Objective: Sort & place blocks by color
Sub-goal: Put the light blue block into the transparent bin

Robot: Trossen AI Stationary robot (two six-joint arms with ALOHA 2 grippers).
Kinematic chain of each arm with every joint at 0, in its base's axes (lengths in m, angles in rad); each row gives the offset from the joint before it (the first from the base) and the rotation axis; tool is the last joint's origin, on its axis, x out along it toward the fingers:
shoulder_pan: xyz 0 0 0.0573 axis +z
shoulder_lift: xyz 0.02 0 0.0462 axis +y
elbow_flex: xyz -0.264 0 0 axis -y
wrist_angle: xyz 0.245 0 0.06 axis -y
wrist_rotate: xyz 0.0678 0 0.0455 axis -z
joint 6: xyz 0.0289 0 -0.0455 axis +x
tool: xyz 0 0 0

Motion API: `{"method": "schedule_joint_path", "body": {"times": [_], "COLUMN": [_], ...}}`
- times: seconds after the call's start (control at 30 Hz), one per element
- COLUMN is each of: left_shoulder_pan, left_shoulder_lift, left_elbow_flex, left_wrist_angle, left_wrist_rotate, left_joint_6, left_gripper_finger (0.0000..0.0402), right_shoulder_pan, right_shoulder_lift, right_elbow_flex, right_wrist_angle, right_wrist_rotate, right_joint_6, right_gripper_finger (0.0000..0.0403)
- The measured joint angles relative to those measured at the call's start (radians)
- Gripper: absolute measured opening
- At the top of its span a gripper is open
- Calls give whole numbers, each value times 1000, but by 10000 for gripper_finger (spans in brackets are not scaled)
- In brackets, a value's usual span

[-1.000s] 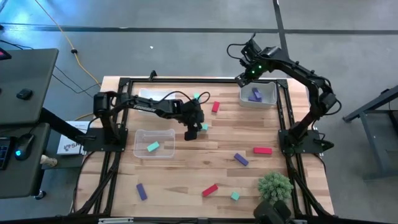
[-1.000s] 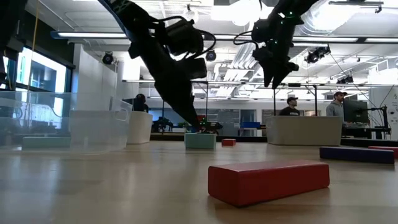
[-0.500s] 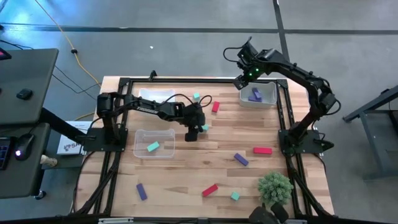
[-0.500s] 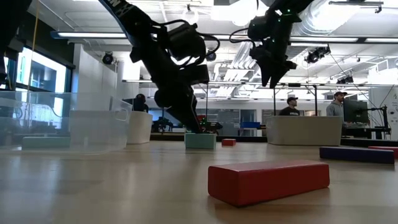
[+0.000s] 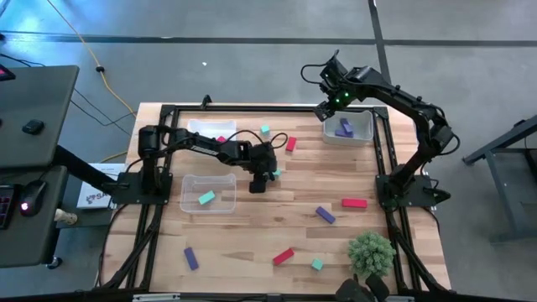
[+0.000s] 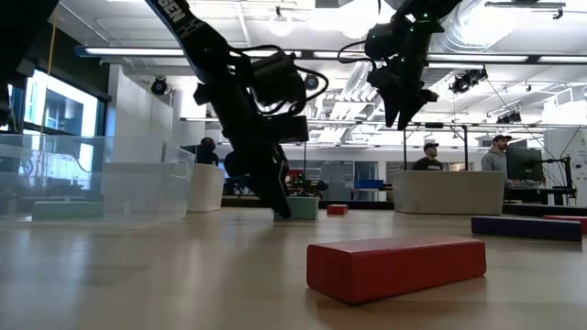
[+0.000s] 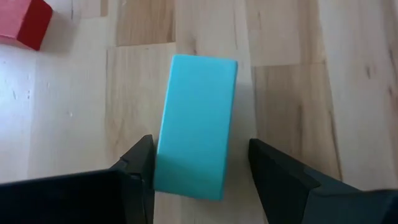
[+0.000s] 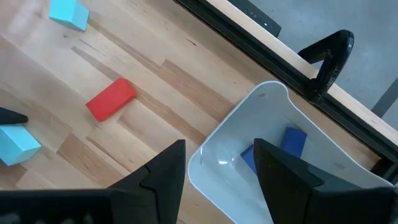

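We are bracketing a teal block [image 7: 196,126] between the spread fingers of our left gripper [image 7: 200,177] — not yet pinching it. Our right gripper [image 8: 219,174] is hanging open beside the bin [image 8: 231,134] holding purple blocks [image 8: 292,140] — most pieces are awaiting sorting.

The high view looks straight down on the whole table [image 5: 252,210]. The low view looks level across it, close to a red block [image 6: 394,266]. Both wrist views, looking down, share the teal block [image 7: 196,124].

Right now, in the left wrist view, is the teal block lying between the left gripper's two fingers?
Yes: the teal block lies flat on the table between the left gripper's two dark fingers.
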Motion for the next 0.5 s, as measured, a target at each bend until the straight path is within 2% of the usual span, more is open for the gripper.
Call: {"method": "schedule_joint_path", "body": {"times": [0.3,0.5], "left_shoulder_pan": [-7,-7], "left_shoulder_lift": [7,7], "left_elbow_flex": [0,0], "left_wrist_angle": [35,32], "left_wrist_rotate": [-17,-17], "left_joint_6": [31,40], "left_gripper_finger": [160,117], "right_shoulder_pan": [0,0], "right_shoulder_lift": [0,0], "right_elbow_flex": [0,0], "right_wrist_angle": [0,0], "right_wrist_rotate": [0,0], "right_joint_6": [2,0], "right_gripper_finger": [178,178]}}
